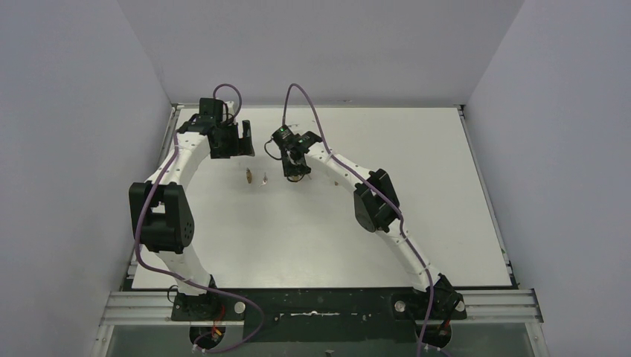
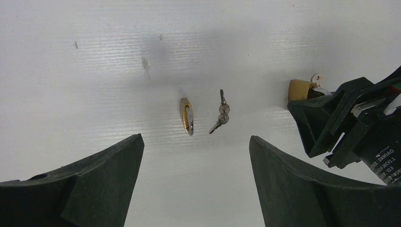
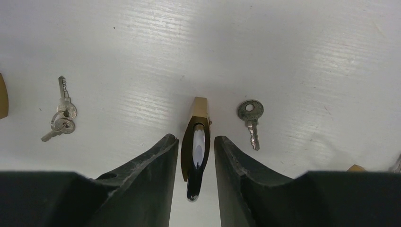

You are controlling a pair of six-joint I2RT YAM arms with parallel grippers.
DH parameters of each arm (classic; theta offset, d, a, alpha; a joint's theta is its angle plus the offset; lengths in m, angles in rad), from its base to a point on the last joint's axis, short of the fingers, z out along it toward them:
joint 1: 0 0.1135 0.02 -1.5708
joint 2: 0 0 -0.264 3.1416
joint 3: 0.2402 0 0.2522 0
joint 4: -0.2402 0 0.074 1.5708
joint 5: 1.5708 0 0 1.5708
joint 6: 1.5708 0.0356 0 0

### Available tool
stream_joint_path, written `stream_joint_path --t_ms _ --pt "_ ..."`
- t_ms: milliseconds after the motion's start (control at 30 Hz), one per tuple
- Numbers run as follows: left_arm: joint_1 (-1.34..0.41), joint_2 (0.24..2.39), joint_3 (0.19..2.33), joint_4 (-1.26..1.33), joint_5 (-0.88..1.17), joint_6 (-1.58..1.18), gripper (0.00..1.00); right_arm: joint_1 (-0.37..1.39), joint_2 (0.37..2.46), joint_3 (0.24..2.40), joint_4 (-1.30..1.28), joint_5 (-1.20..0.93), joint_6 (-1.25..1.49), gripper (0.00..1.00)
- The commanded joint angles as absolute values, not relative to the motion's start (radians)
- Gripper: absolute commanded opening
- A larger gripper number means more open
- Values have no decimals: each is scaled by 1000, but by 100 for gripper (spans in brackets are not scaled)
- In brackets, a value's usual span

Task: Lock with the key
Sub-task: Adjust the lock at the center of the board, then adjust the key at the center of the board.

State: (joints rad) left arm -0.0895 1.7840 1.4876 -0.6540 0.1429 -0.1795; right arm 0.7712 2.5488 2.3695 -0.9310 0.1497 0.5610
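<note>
– Between the jaws of the right end effector (image 3: 197, 141), on the tabletop (image 3: 307, 56), we find the padlock (image 3: 199, 111) resting on its narrow edge. The jaws are set narrow around it; we cannot tell whether they grip it.
– Key status?
– We see the key (image 3: 250, 120) lying just beside the padlock, not inserted. The left end effector (image 2: 195, 138) stands wide and empty. We judge insertion and turning outstanding.

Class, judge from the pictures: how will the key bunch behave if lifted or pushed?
The key bunch is probably floppy: separate keys share one ring, so they would likely swing when lifted. Lying thin and flat on the table, it may slide rather than roll, and looks hard to pinch.
</note>
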Motion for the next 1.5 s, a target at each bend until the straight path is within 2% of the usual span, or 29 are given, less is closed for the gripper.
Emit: stream_joint_path --t_ms 0,100,267,633,933,1467 --pt "-81 1739 1534 -634 166 -182 80 762 2461 2373 -886 151 567 39" --pt "-81 1739 1532 -634 170 -184 80 760 2432 2381 -853 130 558 46" --pt "-81 1736 1531 -634 170 -184 80 731 2392 2411 -832 114 555 47" --pt "-81 1742 1531 -635 175 -184 80 638 2329 2279 -786 113 557 41" --pt "-81 1750 1532 -636 178 -186 80 636 2358 2178 -752 92 560 27" --pt "-79 1758 1541 -641 186 -182 80 663 2450 2187 -750 80 556 25"
